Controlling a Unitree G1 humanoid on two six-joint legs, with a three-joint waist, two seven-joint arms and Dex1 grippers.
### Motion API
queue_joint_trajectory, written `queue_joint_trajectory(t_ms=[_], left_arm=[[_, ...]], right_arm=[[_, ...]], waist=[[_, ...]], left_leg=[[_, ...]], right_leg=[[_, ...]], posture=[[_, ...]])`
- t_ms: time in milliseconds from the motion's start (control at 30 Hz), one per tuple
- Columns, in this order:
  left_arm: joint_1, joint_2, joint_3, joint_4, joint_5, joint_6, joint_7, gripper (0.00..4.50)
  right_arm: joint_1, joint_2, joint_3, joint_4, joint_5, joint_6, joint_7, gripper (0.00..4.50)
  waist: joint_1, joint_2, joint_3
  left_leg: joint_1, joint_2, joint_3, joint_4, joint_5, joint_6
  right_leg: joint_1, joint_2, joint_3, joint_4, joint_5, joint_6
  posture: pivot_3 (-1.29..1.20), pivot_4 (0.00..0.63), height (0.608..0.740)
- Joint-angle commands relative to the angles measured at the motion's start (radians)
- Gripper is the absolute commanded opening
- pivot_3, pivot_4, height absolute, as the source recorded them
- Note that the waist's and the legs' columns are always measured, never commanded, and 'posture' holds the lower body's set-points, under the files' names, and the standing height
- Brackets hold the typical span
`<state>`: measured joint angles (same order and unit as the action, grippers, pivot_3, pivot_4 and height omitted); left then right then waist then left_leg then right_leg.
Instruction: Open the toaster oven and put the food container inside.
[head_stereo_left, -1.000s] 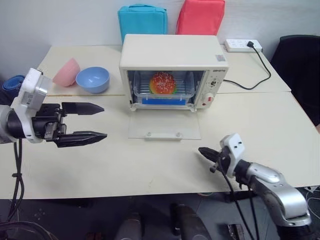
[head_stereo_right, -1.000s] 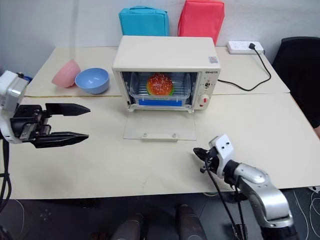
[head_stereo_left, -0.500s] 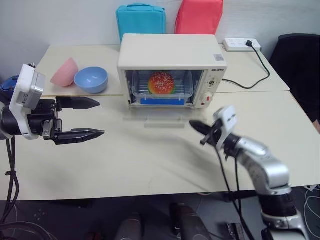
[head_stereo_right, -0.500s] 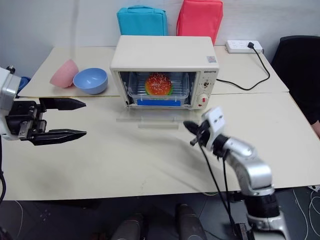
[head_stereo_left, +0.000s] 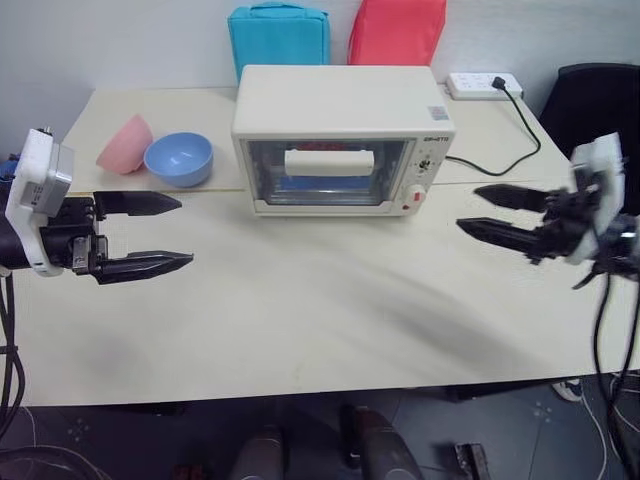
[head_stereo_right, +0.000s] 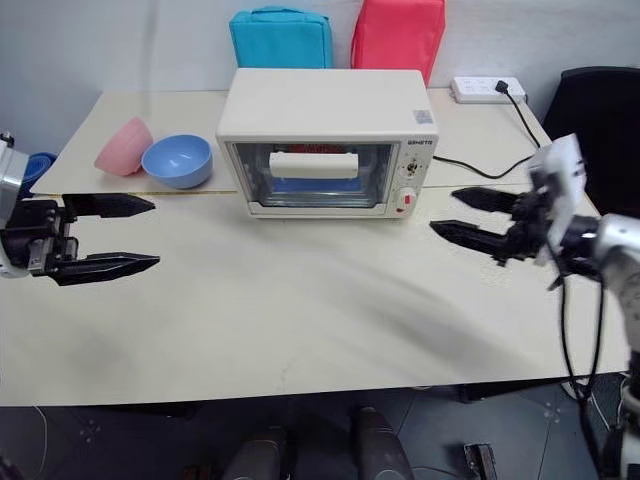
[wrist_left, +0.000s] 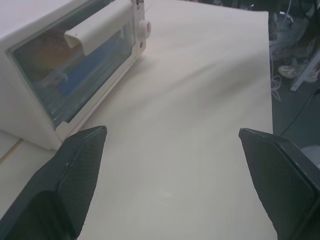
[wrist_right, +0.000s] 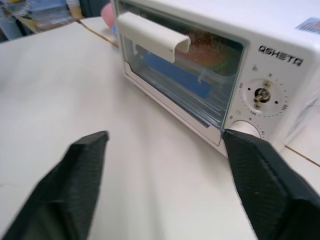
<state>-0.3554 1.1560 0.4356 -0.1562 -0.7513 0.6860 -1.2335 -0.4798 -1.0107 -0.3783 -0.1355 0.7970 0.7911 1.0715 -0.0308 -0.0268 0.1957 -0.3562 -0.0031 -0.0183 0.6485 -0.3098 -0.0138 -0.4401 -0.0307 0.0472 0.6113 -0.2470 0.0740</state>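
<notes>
While both arms hang above the cream table, the left eye view shows the toaster oven standing between and beyond the two sets of fingers, its glass door shut and its white bar handle across the front. The left gripper has its two black fingers spread wide with nothing between them, tips pointing toward the oven's side of the table but well apart from it. The right gripper is likewise spread wide and empty, its tips aimed at the oven's knob side, near it without touching. Past the left fingers sit a pink bowl and a blue bowl, touching or nearly so. Behind the oven stand a blue bag and a red bag; a white power strip lies beyond the right fingers.

Seen from the right eye, the layout is the same, with a red button low on the oven's control panel.

Looking along the left wrist, the two fingertips stand far apart over bare table, and the oven lies ahead beyond one of them, door closed.

Looking along the right wrist, the wide-set fingertips frame the oven front close ahead. Through the glass, the food container rests inside on the rack, its blue clip and the sesame bun dimly visible behind the handle. A dial sits beside the door.
</notes>
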Motion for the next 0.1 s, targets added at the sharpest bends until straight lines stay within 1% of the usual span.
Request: queue_joint_trajectory(t_ms=[33, 100], left_arm=[[-0.013, 0.027, 0.052, 0.013, 0.001, -0.017, -0.008, 4.5], [-0.016, 0.024, 0.053, 0.018, -0.003, -0.015, -0.007, 4.5]], right_arm=[[-0.016, -0.032, -0.035, 0.001, 0.005, -0.033, 0.037, 4.46], [-0.014, -0.024, -0.024, 0.004, -0.017, -0.055, 0.03, 4.46]], waist=[[-0.001, 0.0, 0.0], [-0.001, 0.0, 0.0]], left_leg=[[0.0, 0.001, 0.001, 0.0, 0.0, 0.0], [0.0, 0.002, 0.002, 0.001, 0.0, 0.0]], right_leg=[[0.0, 0.001, 0.001, 0.0, 0.0, 0.0], [0.0, 0.003, 0.002, 0.0, 0.0, 0.0]], posture=[[0.0, 0.15, 0.74], [0.0, 0.15, 0.74]])
